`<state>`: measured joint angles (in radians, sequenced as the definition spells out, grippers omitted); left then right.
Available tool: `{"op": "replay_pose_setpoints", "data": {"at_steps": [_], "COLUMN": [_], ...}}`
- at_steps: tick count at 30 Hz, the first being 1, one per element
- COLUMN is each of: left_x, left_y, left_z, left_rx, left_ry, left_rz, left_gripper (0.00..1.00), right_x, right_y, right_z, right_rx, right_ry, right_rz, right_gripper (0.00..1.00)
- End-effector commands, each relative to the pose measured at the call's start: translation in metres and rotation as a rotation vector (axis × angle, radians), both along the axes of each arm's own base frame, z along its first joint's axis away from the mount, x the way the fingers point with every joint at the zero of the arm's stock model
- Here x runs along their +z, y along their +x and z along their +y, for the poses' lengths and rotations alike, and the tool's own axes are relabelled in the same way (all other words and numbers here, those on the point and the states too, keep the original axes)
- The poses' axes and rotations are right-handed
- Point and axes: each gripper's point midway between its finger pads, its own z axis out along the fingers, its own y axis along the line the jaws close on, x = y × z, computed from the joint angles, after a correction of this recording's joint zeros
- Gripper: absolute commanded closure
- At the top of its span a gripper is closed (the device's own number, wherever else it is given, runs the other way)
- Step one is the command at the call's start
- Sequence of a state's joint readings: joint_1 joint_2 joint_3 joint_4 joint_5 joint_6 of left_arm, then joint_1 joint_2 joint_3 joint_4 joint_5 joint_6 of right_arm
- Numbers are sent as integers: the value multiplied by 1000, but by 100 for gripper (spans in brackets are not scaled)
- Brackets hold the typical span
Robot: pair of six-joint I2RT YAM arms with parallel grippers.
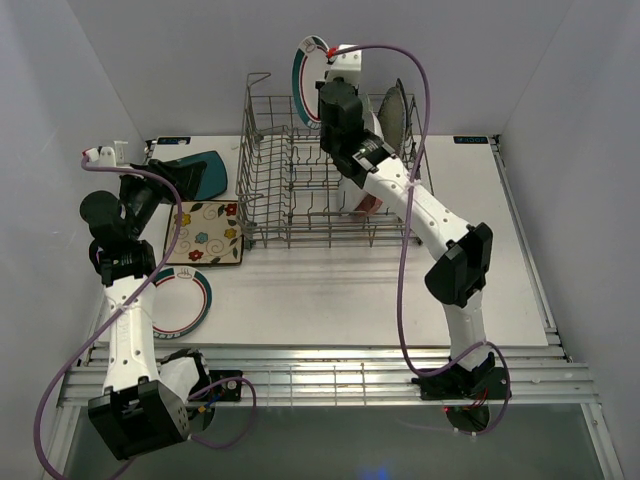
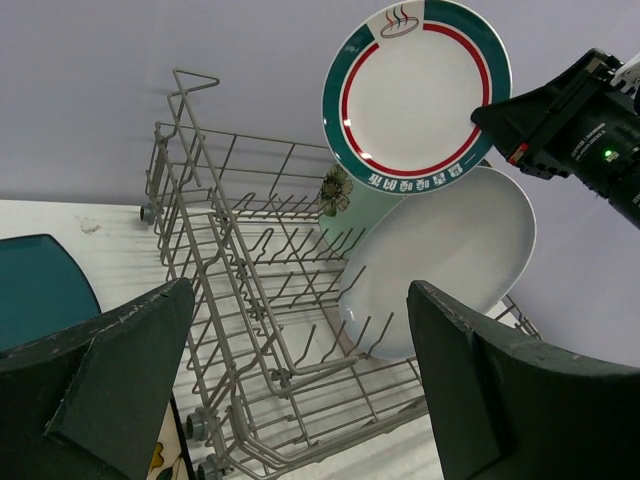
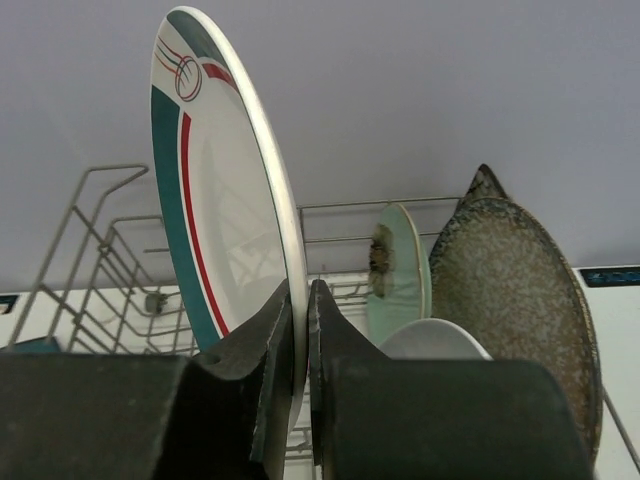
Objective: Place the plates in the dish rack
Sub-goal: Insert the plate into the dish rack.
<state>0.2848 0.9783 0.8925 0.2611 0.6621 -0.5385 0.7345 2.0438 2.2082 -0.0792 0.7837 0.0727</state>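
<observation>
Right jaws tight on teal-rimmed plate (image 3: 215,200), rim lettering (image 2: 403,183) illegible

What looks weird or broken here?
Nothing is broken or spilled. The big white oval plate looks tipped at a slant in the dish rack, not standing straight. The round rimmed plate is up in the air only because the right gripper is pinching its edge.
</observation>
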Motion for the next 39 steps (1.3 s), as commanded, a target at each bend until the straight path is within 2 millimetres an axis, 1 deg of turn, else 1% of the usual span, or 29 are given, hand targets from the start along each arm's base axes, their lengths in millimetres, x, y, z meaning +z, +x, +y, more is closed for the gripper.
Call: {"op": "replay_pose_setpoints", "data": {"at_steps": [1,2,3,5,6,11,12,15,16,18,20,25,27,28,29,32,39], "left_x": [-3,-4,-4,-5,-5,-7,-8,-9,-10,-11,-11,-15,-16,-18,-18,-21,-19], "left_y": [0,1,1,1,1,2,2,3,4,4,4,6,7,8,9,10,7], "left_z": [0,0,0,-1,-1,-1,-1,-2,-1,-1,-1,-2,-2,-1,0,0,-3], "left_rx": [0,0,-1,-3,-4,-9,-9,-14,-14,-15,-17,-21,-21,-20,-19,-19,-32], "left_ry": [5,6,6,6,6,6,5,3,3,2,2,1,0,-2,0,-2,-3], "left_rz": [7,8,8,10,11,16,19,24,26,29,30,39,41,49,48,56,52], "left_gripper": [2,2,2,2,2,2,2,2,2,2,2,2,2,2,2,2,2], "right_x": [47,53,44,48,41,30,24,16,17,10,8,-11,-22,-23,-30,-41,-56], "right_y": [-11,-12,-12,-12,-9,-5,-2,1,1,4,6,16,23,25,28,37,51], "right_z": [-25,-24,-22,-22,-19,-21,-20,-20,-22,-20,-20,-17,-18,-20,-19,-23,-34], "right_rx": [-178,-197,-228,-261,-273,-320,-327,-359,-371,-382,-393,-403,-411,-414,-414,-420,-444], "right_ry": [15,21,-38,-55,-71,-144,-153,-195,-207,-224,-227,-262,-270,-269,-278,-279,-304], "right_rz": [-149,-176,-165,-177,-175,-173,-173,-166,-174,-173,-180,-167,-158,-158,-151,-142,-136], "right_gripper": [92,92,92,92,92,92,92,92,92,92,92,92,92,92,92,92,92]}}
